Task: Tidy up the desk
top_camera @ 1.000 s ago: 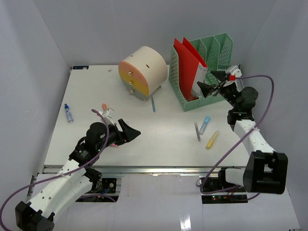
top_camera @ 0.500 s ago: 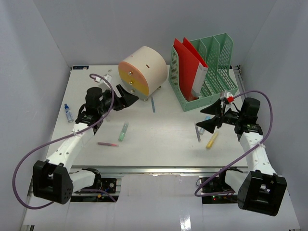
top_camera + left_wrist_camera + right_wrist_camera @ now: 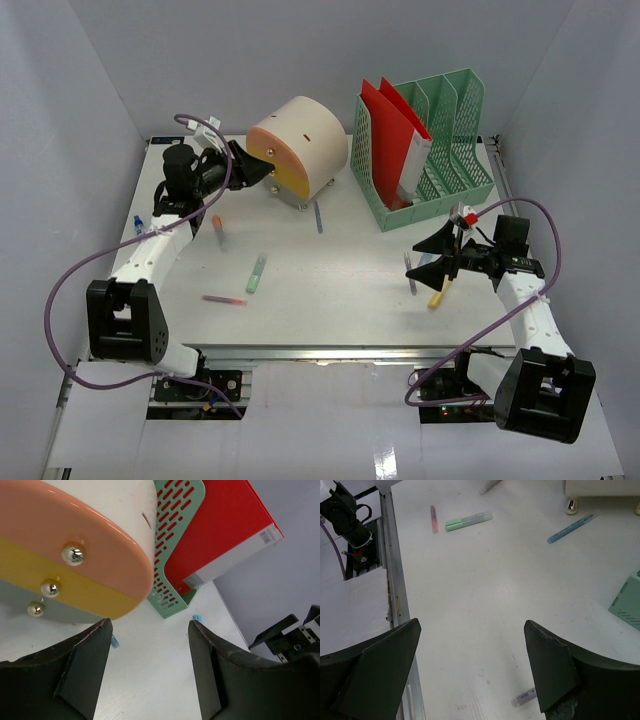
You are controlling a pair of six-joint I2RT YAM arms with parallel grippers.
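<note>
The desk [image 3: 330, 300] is a white tabletop with an aluminium rail [image 3: 320, 351] at the front. My left gripper [image 3: 262, 168] is open and empty, right in front of the round drawer box [image 3: 300, 148]. In the left wrist view [image 3: 150, 625] it faces the box's pink, yellow and grey drawers [image 3: 65, 575]. My right gripper [image 3: 430, 246] is open and empty, above a grey pen [image 3: 409, 272], a blue highlighter [image 3: 430, 257] and a yellow highlighter [image 3: 438, 293]. In the right wrist view [image 3: 472, 625] the grey pen [image 3: 525, 696] lies below it.
A green file organizer [image 3: 440, 150] with red folders [image 3: 392, 125] stands at the back right. Loose on the desk are a blue pen [image 3: 318, 217], an orange marker [image 3: 217, 228], a green highlighter [image 3: 257, 273], a pink pen [image 3: 223, 300] and a small blue item [image 3: 138, 222].
My left gripper has swung back and left, up to the front of the drawer box. My right gripper has come down from the organizer to hover over the pens at the right.
</note>
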